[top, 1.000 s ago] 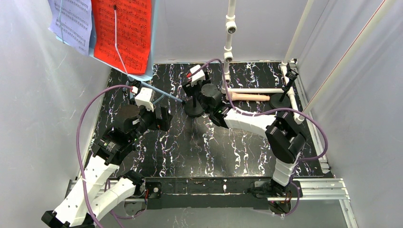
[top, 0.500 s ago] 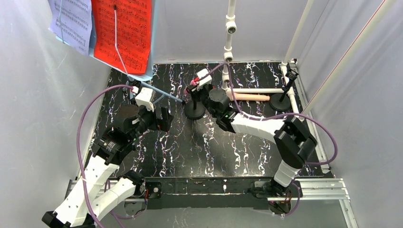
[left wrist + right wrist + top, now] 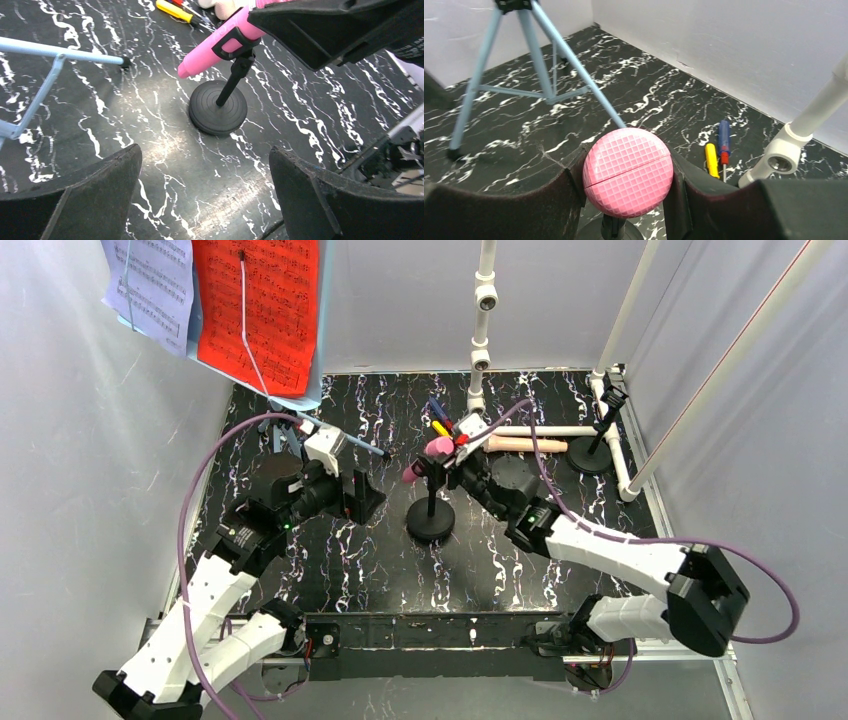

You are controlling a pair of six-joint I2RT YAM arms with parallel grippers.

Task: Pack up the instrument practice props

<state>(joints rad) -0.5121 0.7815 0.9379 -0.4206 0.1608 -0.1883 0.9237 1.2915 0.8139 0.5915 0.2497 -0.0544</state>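
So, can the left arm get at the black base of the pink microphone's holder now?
Probably yes. The left gripper is open and faces the holder base across bare table; the right gripper grips only the pink microphone by its head above, and the tripod leg lies off to one side.

Jaws pinch pink microphone (tripod legs behind).
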